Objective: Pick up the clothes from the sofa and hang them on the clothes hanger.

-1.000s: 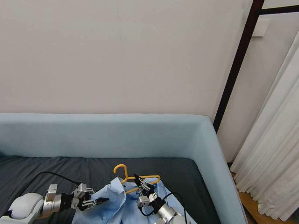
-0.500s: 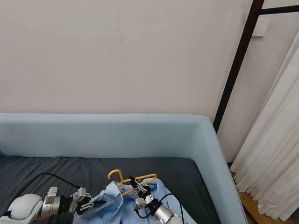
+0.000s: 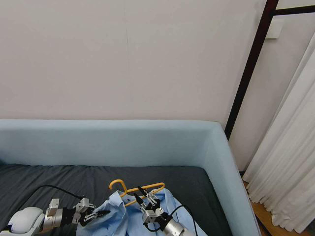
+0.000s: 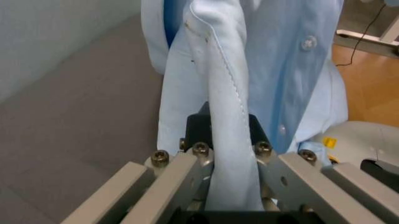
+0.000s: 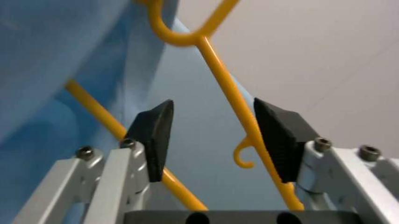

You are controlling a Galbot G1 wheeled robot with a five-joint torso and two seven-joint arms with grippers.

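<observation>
A light blue button-up cotton shirt lies crumpled on the dark grey seat cushion of the pale blue upholstered sofa, at six o'clock in the head view; a yellow wire clothes hanger sits in the shirt's collar, just toward twelve o'clock from the cloth, with its hook at the nine o'clock end and its bar running toward three o'clock.

The left end effector reaches in low over the cushion from eight o'clock and meets the shirt's nine o'clock edge; in the left wrist view its metal fingers are pressed together on a stitched fold of the blue cloth, which runs straight out from between them; a white button shows on the placket beside that fold.

The right end effector rises from six o'clock, over the shirt, to the hanger; in the right wrist view its black pads stand apart, with two yellow rods of the hanger running between them, one close to each pad; whether either pad touches a rod I cannot tell.

A black metal rack pole stands beyond the sofa's arm at two o'clock; a white pleated curtain hangs at four o'clock.
</observation>
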